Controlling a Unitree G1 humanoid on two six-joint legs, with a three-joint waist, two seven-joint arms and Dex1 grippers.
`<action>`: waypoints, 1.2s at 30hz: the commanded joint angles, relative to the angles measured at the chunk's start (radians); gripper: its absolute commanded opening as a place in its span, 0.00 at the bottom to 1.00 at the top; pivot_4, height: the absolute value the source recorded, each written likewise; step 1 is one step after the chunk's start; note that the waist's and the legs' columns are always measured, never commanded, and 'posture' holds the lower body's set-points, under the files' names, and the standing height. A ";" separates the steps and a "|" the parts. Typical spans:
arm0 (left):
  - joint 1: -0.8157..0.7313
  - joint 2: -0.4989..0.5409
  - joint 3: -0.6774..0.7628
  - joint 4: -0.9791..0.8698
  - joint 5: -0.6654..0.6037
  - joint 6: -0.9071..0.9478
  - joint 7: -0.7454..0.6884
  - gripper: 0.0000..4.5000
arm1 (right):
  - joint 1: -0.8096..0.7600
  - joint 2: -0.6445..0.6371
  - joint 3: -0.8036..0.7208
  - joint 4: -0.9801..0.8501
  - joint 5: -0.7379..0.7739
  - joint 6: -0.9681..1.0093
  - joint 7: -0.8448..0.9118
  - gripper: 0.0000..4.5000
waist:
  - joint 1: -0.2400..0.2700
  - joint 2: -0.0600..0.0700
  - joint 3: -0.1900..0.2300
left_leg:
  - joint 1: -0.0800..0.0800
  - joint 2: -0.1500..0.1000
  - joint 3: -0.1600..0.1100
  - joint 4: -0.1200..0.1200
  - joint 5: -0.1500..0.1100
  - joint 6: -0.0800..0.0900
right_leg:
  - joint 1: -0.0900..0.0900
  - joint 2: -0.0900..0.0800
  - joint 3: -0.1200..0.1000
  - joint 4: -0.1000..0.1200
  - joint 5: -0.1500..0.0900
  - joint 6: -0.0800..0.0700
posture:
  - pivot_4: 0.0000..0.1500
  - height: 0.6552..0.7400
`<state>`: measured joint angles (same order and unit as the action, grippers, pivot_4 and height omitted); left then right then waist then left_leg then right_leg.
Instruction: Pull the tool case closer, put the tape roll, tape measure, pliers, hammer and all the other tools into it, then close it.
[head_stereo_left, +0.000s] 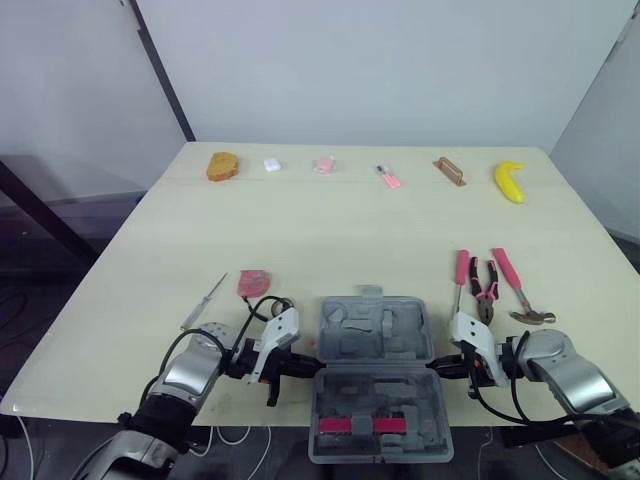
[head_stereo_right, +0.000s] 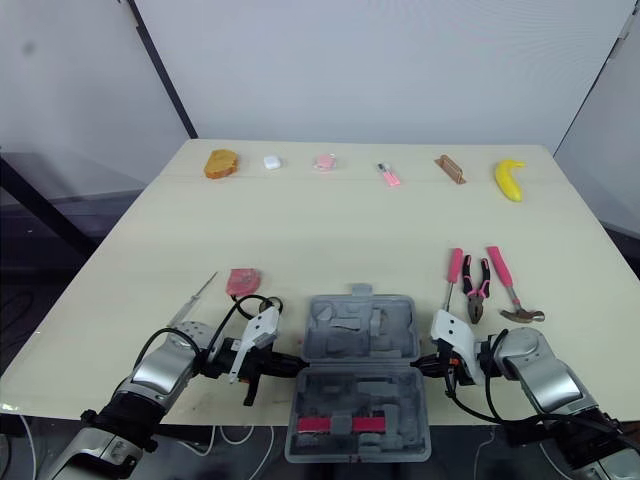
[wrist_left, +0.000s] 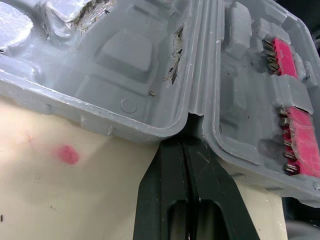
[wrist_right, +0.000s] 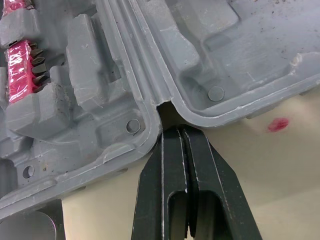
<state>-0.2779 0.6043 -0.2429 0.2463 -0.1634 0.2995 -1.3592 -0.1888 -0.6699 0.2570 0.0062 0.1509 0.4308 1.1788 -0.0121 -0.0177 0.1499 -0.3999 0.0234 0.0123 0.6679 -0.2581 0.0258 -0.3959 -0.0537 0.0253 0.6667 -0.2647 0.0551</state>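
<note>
Grey plastic tool case (head_stereo_left: 375, 340) lies open flat at the near edge of the pale wooden table (head_stereo_left: 330, 230), both halves facing up; the half nearer the robot holds two pink bit strips (head_stereo_left: 372, 425), other moulded pockets look empty; left gripper (wrist_left: 186, 143) has its black fingers pressed together, gripping nothing, tips at the hinge notch on the case's left side; right gripper (wrist_right: 175, 132) is the same on the case's right side, fingers together, tips at the notch; my read: pull-closer step is done or about done, both arms bracketing the case at the hinge line; loading not started; just beyond the case's right corner lie a pink-handled screwdriver (head_stereo_left: 461, 270), pink-and-black pliers (head_stereo_left: 486, 290) and a pink-handled hammer (head_stereo_left: 515, 285), side by side; beyond its left corner a flat reddish item (head_stereo_left: 253, 282), maybe the tape measure, can't confirm, and left of that a thin metal pick-like tool (head_stereo_left: 203, 302); well beyond the case, along the far edge, a small pink roll (head_stereo_left: 324, 164) (possibly the tape) and a small pink tool (head_stereo_left: 389, 178), among an orange lump (head_stereo_left: 223, 165), a brown block (head_stereo_left: 449, 171) and a yellow banana (head_stereo_left: 509, 181); left to do: every tool in, then close the case.
</note>
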 joint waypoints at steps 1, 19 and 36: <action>0.014 0.011 -0.021 -0.023 -0.005 0.003 -0.016 0.01 | 0.012 -0.012 0.009 -0.029 0.010 0.004 0.008 0.00 | 0.000 0.000 0.000 | 0.000 0.000 0.000 0.000 0.000 0.000 | 0.000 0.000 0.000 0.000 0.000 0.000 | 1.00 1.00; 0.012 0.009 -0.021 -0.016 -0.001 -0.001 -0.012 0.01 | 0.003 -0.017 0.016 -0.013 -0.005 -0.010 0.005 0.00 | 0.000 0.000 0.000 | 0.000 0.000 0.000 0.000 0.000 0.000 | 0.000 0.000 0.000 0.000 0.000 0.000 | 1.00 1.00; 0.009 0.030 -0.003 0.023 0.009 -0.032 0.001 0.01 | 0.018 -0.047 -0.035 0.029 0.006 -0.062 -0.017 0.00 | 0.000 0.000 0.000 | 0.000 0.000 0.000 0.000 0.000 0.000 | 0.000 0.000 0.000 0.000 0.000 0.000 | 1.00 1.00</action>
<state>-0.2757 0.6150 -0.2442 0.2561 -0.1622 0.2705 -1.3601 -0.1802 -0.6989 0.2554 0.0241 0.1504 0.3811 1.1681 -0.0119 -0.0177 0.1499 -0.3998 0.0235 0.0124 0.6682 -0.2581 0.0258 -0.3958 -0.0537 0.0253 0.6667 -0.2647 0.0551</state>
